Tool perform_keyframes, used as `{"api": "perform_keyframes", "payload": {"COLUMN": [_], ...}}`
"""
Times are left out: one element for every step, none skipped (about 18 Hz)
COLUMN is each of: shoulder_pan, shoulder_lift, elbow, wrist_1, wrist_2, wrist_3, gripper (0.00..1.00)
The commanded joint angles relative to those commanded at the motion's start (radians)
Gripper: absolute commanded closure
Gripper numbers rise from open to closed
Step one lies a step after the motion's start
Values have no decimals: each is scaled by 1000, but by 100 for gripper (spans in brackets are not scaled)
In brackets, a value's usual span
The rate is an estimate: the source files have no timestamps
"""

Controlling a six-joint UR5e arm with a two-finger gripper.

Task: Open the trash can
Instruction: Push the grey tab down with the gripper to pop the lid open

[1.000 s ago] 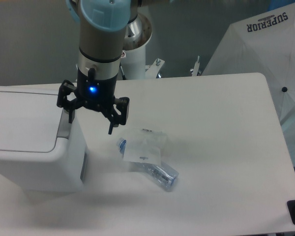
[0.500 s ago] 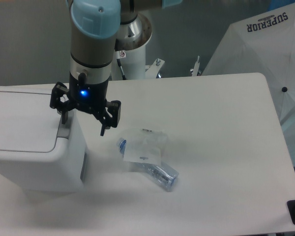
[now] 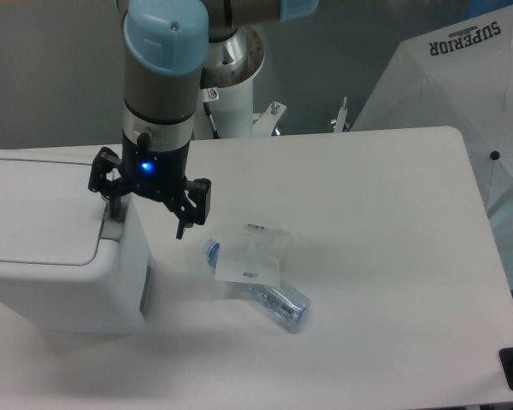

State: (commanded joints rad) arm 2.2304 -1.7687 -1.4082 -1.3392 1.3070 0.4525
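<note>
The trash can (image 3: pixel 51 256) is a large white boxy bin at the left of the table, with its flat lid down. Its grey push tab (image 3: pixel 112 229) sits at the lid's right edge. My gripper (image 3: pixel 148 217) hangs open over the bin's right edge. One finger (image 3: pixel 114 205) is right above the tab, at or just touching it. The other finger (image 3: pixel 185 213) hangs in the air to the right of the bin. Nothing is held.
A small white pouch (image 3: pixel 250 254) lies on a clear plastic bottle (image 3: pixel 274 299) on the table, right of the bin. A white umbrella-like reflector (image 3: pixel 462 85) stands at the far right. The arm's white base post (image 3: pixel 235 102) is behind the table.
The gripper has barely moved; one finger was already over the bin's edge by the grey tab. The lid has not moved.
</note>
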Motion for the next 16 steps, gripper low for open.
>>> {"api": "perform_keyframes", "payload": {"shoulder_pan": [0, 0, 0, 0, 0, 0, 2, 3, 5, 11, 20, 43, 75, 107, 130, 152], "shoulder_lift": [0, 0, -2, -3, -3, 0, 0, 2, 3, 2, 2, 2, 2, 2, -2, -6], "elbow": [0, 0, 3, 9, 17, 21, 34, 43, 52, 55, 54, 51, 49, 48, 46, 45], "wrist_1": [0, 0, -2, -2, -3, -3, -2, 8, 20, 37, 54, 75, 95, 110, 124, 130], "wrist_2": [0, 0, -2, -2, -2, -2, -2, -2, 0, 0, 0, 0, 0, 0, 0, 0], "wrist_3": [0, 0, 0, 0, 0, 0, 0, 0, 3, 9, 12, 17, 18, 28, 40, 60], "gripper": [0, 0, 0, 0, 0, 0, 0, 0, 0, 0, 0, 0, 0, 0, 0, 0]}}
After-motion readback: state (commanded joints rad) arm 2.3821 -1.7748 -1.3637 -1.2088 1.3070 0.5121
